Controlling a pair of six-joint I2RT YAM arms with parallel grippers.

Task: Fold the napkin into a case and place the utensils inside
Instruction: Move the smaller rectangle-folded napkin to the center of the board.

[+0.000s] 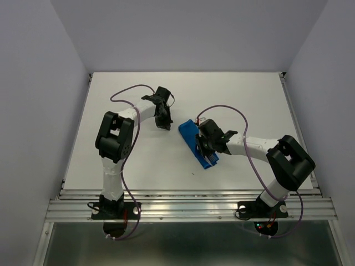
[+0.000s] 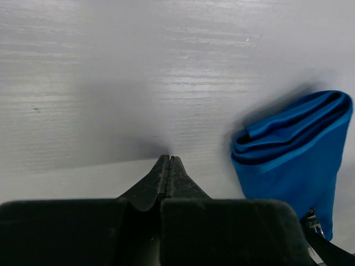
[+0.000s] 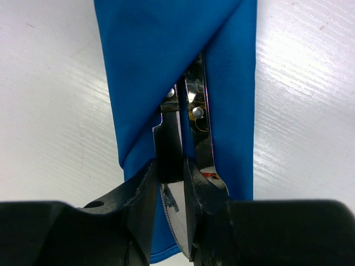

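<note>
The napkin lies folded as a narrow blue case [image 1: 188, 133] in the middle of the table, with a diagonal flap across its front [image 3: 144, 66]. A knife [image 3: 169, 138] pokes out of the flap, its serrated blade pointing back between the fingers of my right gripper [image 3: 171, 166]. That gripper is shut on the blade, low over the case's near end [image 1: 209, 145]. A fork [image 3: 198, 105] lies beside the knife, partly tucked under the flap. My left gripper [image 2: 168, 158] is shut on nothing, just left of the case's far end [image 2: 294, 166].
The white table [image 1: 138, 166] has a metal rail along its near edge [image 1: 188, 208] and pale walls on three sides. The left arm [image 1: 116, 138] stands left of the case, and the right arm [image 1: 277, 160] reaches in from the right.
</note>
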